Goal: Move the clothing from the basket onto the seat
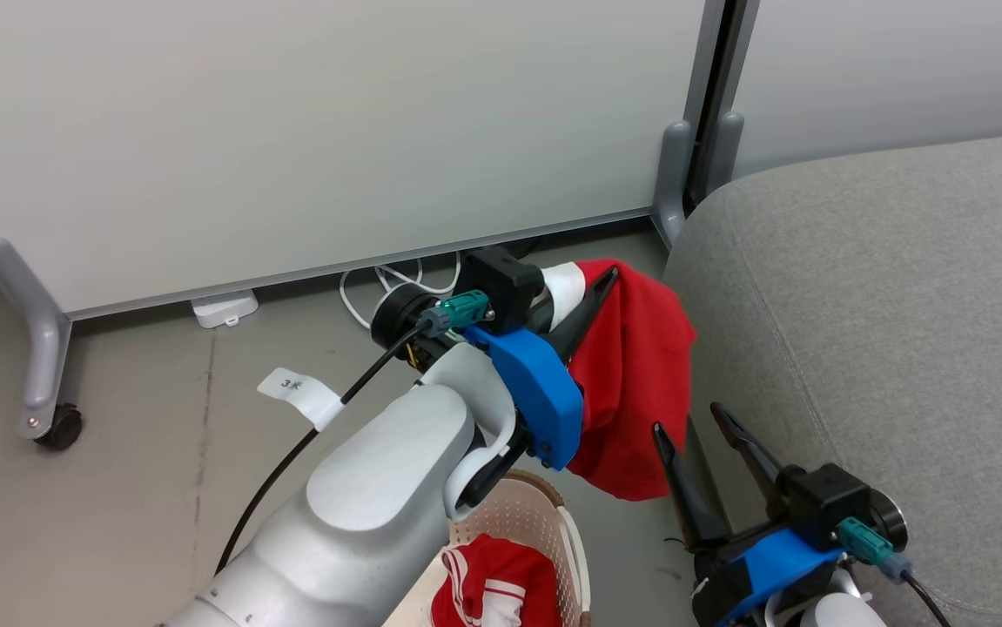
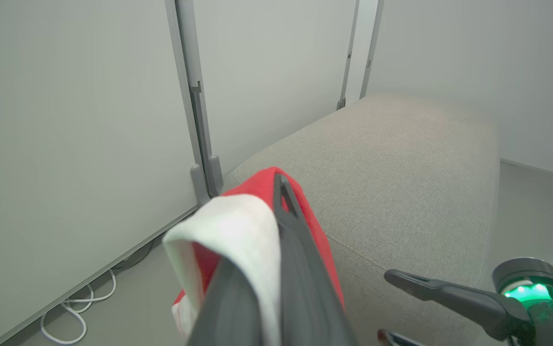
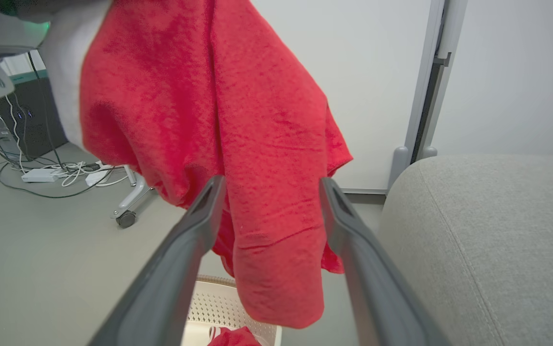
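Note:
My left gripper (image 1: 601,283) is shut on a red garment (image 1: 631,383) with white trim, which hangs in the air just left of the grey sofa (image 1: 884,331). In the left wrist view the cloth (image 2: 238,230) drapes over my closed fingers, with the sofa (image 2: 401,182) beyond. My right gripper (image 1: 688,422) stands open below the hanging cloth, empty; in the right wrist view its fingers (image 3: 204,206) frame the garment (image 3: 238,120). A second red garment (image 1: 487,583) with white stripes lies in the cream basket (image 1: 553,514) at the bottom.
White partition panels (image 1: 292,131) on grey wheeled feet (image 1: 48,418) stand behind. White cables (image 1: 387,283) and a power strip (image 1: 224,307) lie on the floor by the panel. My left forearm (image 1: 361,505) covers much of the basket.

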Available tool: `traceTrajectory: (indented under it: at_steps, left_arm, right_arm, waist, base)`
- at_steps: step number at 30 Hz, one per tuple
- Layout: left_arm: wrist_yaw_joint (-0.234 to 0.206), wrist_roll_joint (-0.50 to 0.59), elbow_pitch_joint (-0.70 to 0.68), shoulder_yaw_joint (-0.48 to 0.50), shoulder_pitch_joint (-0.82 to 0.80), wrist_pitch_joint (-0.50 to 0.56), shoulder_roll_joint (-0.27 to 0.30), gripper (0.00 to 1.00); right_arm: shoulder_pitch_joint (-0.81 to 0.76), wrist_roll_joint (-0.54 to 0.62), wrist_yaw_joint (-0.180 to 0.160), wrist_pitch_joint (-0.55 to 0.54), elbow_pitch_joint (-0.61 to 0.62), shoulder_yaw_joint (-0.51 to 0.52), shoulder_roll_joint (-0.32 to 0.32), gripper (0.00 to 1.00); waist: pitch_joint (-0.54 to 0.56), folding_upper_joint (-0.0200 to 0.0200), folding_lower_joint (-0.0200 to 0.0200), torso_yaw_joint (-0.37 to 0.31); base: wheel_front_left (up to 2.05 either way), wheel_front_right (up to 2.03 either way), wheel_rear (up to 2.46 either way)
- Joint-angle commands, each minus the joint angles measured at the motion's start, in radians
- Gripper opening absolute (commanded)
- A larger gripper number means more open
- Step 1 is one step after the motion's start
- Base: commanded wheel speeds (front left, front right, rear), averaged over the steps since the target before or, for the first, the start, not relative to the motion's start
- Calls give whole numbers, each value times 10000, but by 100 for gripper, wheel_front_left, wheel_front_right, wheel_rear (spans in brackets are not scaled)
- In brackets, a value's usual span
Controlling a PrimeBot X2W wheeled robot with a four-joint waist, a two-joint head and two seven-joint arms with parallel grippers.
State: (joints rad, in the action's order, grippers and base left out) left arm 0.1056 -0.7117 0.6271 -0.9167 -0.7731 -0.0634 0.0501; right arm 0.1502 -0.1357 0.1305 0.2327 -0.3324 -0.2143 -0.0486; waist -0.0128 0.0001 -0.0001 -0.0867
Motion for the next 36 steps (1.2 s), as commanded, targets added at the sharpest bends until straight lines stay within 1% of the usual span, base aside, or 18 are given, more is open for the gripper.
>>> traceTrajectory:
  at_steps: [1, 11, 20, 28, 36]
  left_arm:
    - [-51, -79, -48, -55, -180, -55, 9, 0]
    - [-237, -546, -111, -583, -397, -214, 9, 0]
    - [-487, -1036, -191, -950, -568, -329, 10, 0]
    - [-620, -1319, -129, -1271, -730, -416, 9, 0]
    - [-692, -1553, -59, -1516, -797, -481, 8, 0]
  right_arm:
    - [58, 133, 5, -24, 34, 15, -32, 100]
    - [727, 393, 5, -467, -585, 107, -34, 100]
    - [1869, -115, 5, -792, -1813, -487, -32, 100]
    - [2587, -614, 5, -701, -2488, -1069, -32, 100]
    - [2895, -956, 5, -575, -2939, -1335, -34, 100]
  waist:
    - [-20, -1, 1, 1]
    - [-173, -1, 1, 90]
    - [-244, -1, 1, 207]
    - [-269, -1, 1, 313]
    - [-220, -1, 1, 417]
  base:
    - [0, 0, 0]
    - [0, 0, 0]
    - [0, 0, 0]
    - [0, 0, 0]
    - [0, 0, 0]
